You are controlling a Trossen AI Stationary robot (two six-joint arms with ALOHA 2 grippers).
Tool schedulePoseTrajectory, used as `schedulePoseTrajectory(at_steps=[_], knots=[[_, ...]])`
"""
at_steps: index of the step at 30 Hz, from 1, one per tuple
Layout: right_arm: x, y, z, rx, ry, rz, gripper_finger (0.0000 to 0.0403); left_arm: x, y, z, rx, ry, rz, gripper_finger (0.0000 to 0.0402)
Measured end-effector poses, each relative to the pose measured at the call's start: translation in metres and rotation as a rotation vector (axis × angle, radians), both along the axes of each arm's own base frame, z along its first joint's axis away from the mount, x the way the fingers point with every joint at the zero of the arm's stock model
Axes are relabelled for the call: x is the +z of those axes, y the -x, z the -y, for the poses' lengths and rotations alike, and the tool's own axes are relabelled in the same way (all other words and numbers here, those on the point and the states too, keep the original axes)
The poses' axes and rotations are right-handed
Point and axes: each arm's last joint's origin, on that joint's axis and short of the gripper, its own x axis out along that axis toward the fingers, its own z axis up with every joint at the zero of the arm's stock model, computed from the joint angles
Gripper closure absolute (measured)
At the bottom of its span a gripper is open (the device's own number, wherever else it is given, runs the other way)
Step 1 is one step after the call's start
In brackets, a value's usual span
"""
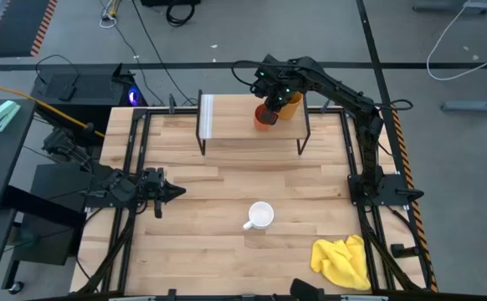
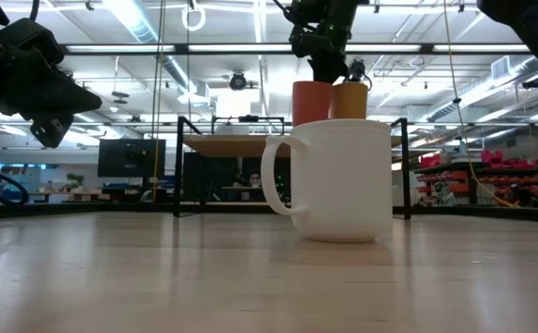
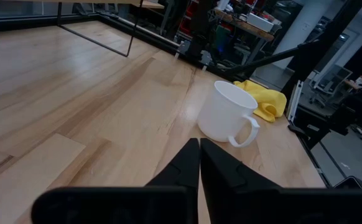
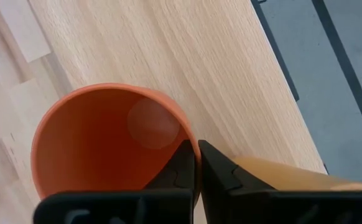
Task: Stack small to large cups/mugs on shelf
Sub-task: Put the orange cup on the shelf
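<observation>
A red-orange cup [image 1: 264, 116] and a yellow-orange tumbler [image 1: 290, 104] are side by side over the right part of the light-wood shelf [image 1: 243, 125] at the table's far side. My right gripper [image 1: 269, 99] is above them, shut on the red-orange cup [image 4: 106, 143]. The white mug [image 1: 261, 216] stands upright on the tabletop near the middle, handle toward the left. My left gripper [image 1: 176, 191] is shut and empty above the table's left part, pointing at the mug [image 3: 227, 115]. My right gripper pinches the red-orange cup's rim [image 4: 182, 127] on the side next to the tumbler [image 4: 280, 177], one finger [image 4: 180, 168] inside the cup and one [image 4: 217, 169] outside. The fingers come from above, pointing down. The cup is upright; the mug [image 2: 338, 180] hides its bottom in the low view.
A crumpled yellow cloth [image 1: 344, 261] lies at the table's near right corner. A whitish strip [image 1: 207, 117] covers the shelf's left end. The shelf's thin black legs [image 1: 304, 134] stand on the tabletop. Black frame rails [image 1: 356, 159] run along the table's sides.
</observation>
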Motion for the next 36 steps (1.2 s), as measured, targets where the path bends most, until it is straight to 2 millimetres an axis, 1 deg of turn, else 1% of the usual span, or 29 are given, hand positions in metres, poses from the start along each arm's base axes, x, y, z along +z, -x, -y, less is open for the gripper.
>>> schedulePoseTrajectory(at_steps=[3,9,13,17,25,31,36], knots=[[0.0007,-0.0015,0.0008,0.000,0.009,0.016,0.0385,0.0000,0.0000,0.0000,0.000,0.000,0.000,0.0385],[0.0018,-0.0037,0.0021,0.000,0.023,0.042,0.0357,-0.0001,0.0000,0.0000,0.000,0.000,-0.001,0.0377],[0.0024,-0.0048,0.0027,0.000,0.030,0.054,0.0346,-0.0001,0.0000,0.0000,0.000,0.000,0.000,0.0381],[0.0027,-0.0053,0.0029,0.000,0.033,0.060,0.0344,0.0000,0.0000,0.0000,0.000,0.000,0.000,0.0385],[0.0033,-0.0059,0.0043,-0.010,0.065,0.059,0.0344,0.0000,0.0000,0.0000,0.000,0.000,0.000,0.0377],[0.0034,-0.0053,0.0053,-0.026,0.097,0.041,0.0340,0.0000,0.0000,0.0000,0.000,0.000,0.000,0.0385],[0.0039,-0.0056,0.0063,-0.035,0.118,0.039,0.0335,-0.0001,0.0000,0.0000,0.000,0.000,0.000,0.0379]])
